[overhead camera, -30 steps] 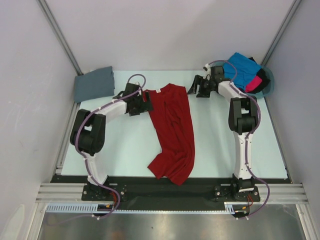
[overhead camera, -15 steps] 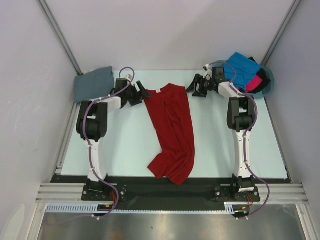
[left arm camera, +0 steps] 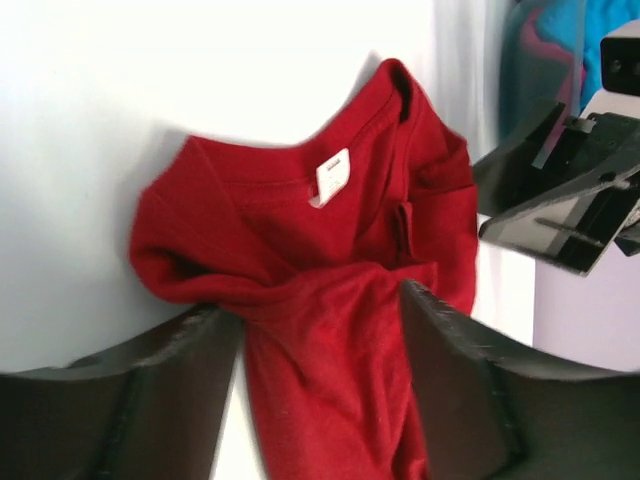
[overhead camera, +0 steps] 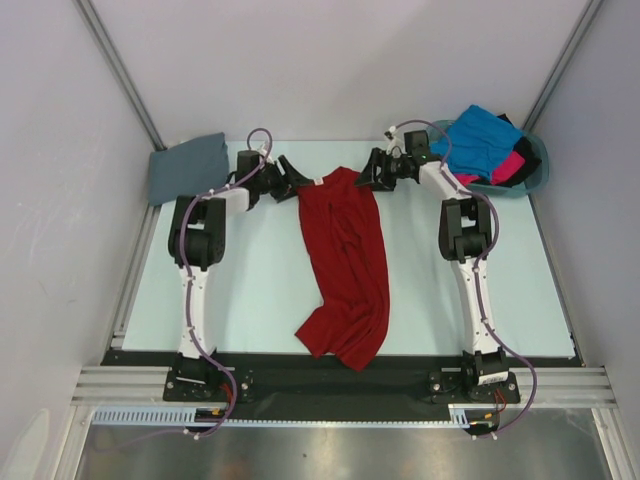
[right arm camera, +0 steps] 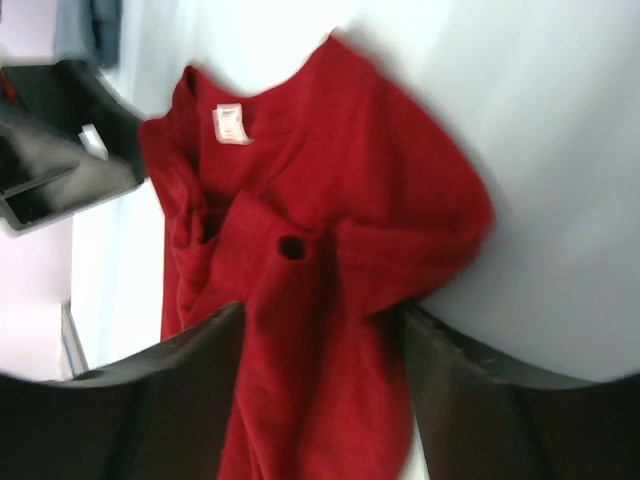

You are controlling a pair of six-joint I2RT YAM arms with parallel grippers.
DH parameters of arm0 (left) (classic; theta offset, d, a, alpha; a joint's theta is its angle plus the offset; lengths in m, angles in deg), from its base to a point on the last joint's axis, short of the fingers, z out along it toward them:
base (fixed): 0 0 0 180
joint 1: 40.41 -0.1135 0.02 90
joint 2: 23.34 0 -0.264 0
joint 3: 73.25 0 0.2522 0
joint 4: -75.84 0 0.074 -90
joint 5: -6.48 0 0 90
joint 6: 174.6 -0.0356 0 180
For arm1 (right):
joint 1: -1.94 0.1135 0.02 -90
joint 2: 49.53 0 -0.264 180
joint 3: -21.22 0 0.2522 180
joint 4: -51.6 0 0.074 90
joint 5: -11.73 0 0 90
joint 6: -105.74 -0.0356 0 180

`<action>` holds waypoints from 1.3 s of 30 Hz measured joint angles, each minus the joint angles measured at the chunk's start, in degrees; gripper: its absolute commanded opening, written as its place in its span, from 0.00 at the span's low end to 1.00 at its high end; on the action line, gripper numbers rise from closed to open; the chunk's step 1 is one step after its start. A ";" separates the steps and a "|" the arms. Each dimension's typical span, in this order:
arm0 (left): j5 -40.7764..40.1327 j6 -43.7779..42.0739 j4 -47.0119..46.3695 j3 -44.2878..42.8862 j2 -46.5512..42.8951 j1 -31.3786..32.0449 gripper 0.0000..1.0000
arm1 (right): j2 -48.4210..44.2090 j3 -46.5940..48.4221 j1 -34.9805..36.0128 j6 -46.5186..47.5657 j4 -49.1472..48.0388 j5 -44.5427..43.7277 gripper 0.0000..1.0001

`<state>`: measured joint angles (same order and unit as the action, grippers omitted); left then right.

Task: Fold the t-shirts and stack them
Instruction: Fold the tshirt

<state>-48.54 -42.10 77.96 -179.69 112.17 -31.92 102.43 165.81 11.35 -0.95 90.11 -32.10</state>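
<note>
The deep red t-shirt (overhead camera: 345, 260) lies lengthwise down the middle of the table, collar at the far end. My left gripper (overhead camera: 294, 179) is at its left shoulder and my right gripper (overhead camera: 369, 175) at its right shoulder. In the left wrist view the open left gripper (left arm camera: 312, 305) straddles bunched red cloth (left arm camera: 290, 210), with a gap beside one finger. The right gripper (right arm camera: 322, 312) is likewise open around the red cloth (right arm camera: 340, 180). A folded slate grey t-shirt (overhead camera: 188, 168) lies at the far left. Blue (overhead camera: 480, 140), pink (overhead camera: 510, 166) and black (overhead camera: 526, 150) t-shirts are heaped in the basket.
The teal basket (overhead camera: 543, 162) stands at the far right corner, just behind the right arm. White walls and metal frame posts close in the table on three sides. The arm bases sit on the black strip at the near edge.
Both grippers have moved in toward the red shirt's collar, the left one rightward and farther back, the right one leftward. The left jaws have narrowed somewhat.
</note>
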 measured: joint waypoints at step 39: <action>7.48 -2.78 21.75 -44.59 19.06 -2.12 0.03 | 6.40 9.03 -1.42 -6.62 -9.16 -3.19 0.00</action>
<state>-41.07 -44.88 99.71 -224.28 131.23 -34.04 108.83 174.83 9.93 -7.57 80.96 -35.29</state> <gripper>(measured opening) 0.029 0.036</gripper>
